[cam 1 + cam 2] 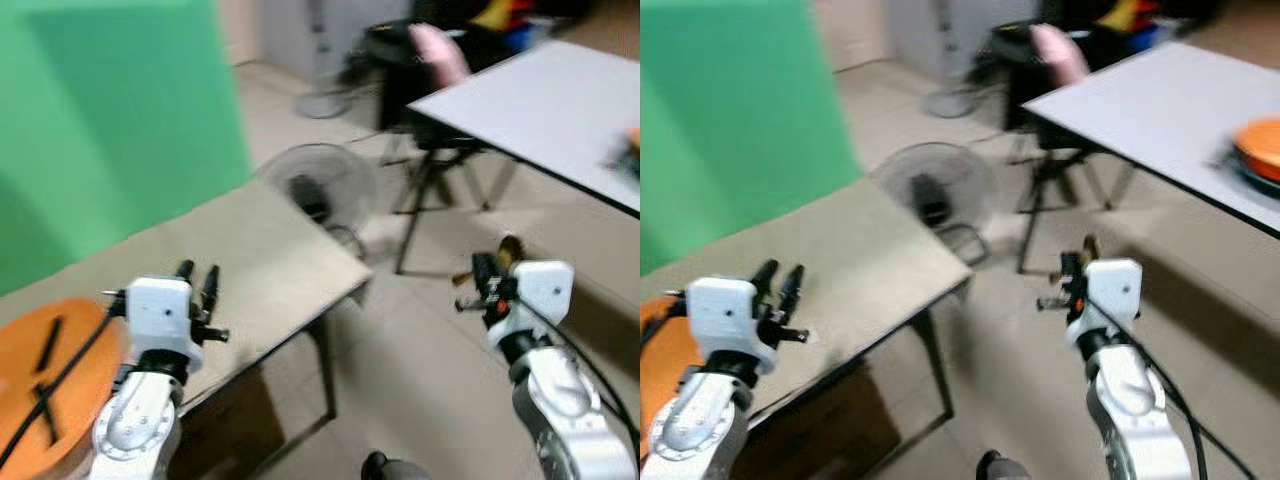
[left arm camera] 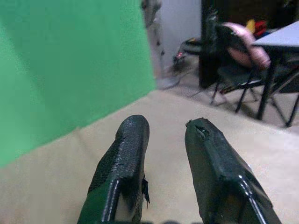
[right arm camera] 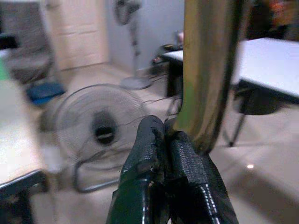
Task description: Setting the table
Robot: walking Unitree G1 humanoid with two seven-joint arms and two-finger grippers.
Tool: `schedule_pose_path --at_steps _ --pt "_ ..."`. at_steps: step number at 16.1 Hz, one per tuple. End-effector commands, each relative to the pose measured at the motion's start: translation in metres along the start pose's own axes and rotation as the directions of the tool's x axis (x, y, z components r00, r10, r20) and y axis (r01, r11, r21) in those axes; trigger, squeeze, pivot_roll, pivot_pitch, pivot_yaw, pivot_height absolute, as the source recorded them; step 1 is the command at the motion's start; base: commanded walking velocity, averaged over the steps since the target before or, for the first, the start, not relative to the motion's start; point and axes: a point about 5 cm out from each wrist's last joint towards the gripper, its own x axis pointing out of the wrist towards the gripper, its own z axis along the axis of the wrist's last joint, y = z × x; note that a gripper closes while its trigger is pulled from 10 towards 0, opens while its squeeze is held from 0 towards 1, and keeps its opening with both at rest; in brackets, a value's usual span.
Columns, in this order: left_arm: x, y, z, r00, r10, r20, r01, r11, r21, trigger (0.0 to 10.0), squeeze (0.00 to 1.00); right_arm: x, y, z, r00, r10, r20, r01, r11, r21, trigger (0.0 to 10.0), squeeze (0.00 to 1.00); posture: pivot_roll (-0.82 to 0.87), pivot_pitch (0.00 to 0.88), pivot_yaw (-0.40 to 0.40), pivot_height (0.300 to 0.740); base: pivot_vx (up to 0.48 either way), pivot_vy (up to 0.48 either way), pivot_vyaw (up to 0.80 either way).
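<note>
The right end effector (image 3: 169,140) is clamped on what looks like a wooden utensil (image 3: 210,70) standing upright above it.

An orange plastic stool's seat shows at the lower left of the left eye frame, by the near end of the beige table (image 1: 250,260), with two short dark slots in its face; part of it is covered by the left arm. A slim brownish-gold utensil (image 3: 205,70) stands upright in the middle of the right wrist frame, pinched at its lower end by the right tool (image 3: 167,140); what kind of utensil it is cannot be told. At the right edge of the right eye frame, stacked orange and dark dishes (image 1: 1258,145) rest on the white table (image 1: 1140,100), blurred.
</note>
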Motion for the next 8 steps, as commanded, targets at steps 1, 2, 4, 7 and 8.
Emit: schedule_pose_path --at_steps 1,2,4,7,8 --pt "-0.001 -0.001 0.000 1.000 -0.011 -0.012 0.010 1.000 -0.027 10.0 0.00 0.001 -0.003 0.007 0.999 -0.017 0.030 0.017 1.000 -0.013 10.0 0.00 -0.10 0.000 0.078 0.740 0.000 0.000 -0.80" --pt "0.000 -0.001 0.000 1.000 0.006 -0.008 -0.006 1.000 -0.015 10.0 0.00 0.003 -0.002 0.006 1.000 -0.001 0.018 0.001 1.000 -0.011 10.0 0.00 -0.10 0.000 0.076 0.740 0.000 0.000 -0.80" --pt "0.000 -0.005 -0.001 1.000 0.004 -0.002 -0.004 1.000 0.002 10.0 0.00 0.003 -0.004 0.002 1.000 0.008 -0.007 -0.008 1.000 -0.026 10.0 0.00 -0.11 0.000 0.071 0.740 0.000 0.000 -0.80" --pt "0.000 -0.010 -0.002 1.000 -0.012 -0.006 0.012 1.000 -0.001 10.0 0.00 -0.002 -0.007 -0.002 0.998 0.002 -0.057 -0.003 1.000 -0.014 10.0 0.00 -0.12 0.000 0.069 0.740 0.000 0.000 -0.80" --pt "0.000 -0.010 -0.002 1.000 -0.011 -0.008 0.011 1.000 0.013 10.0 0.00 -0.002 -0.007 -0.003 0.998 0.000 -0.067 -0.001 1.000 -0.013 10.0 0.00 -0.12 0.000 0.069 0.740 0.000 0.000 -0.80"
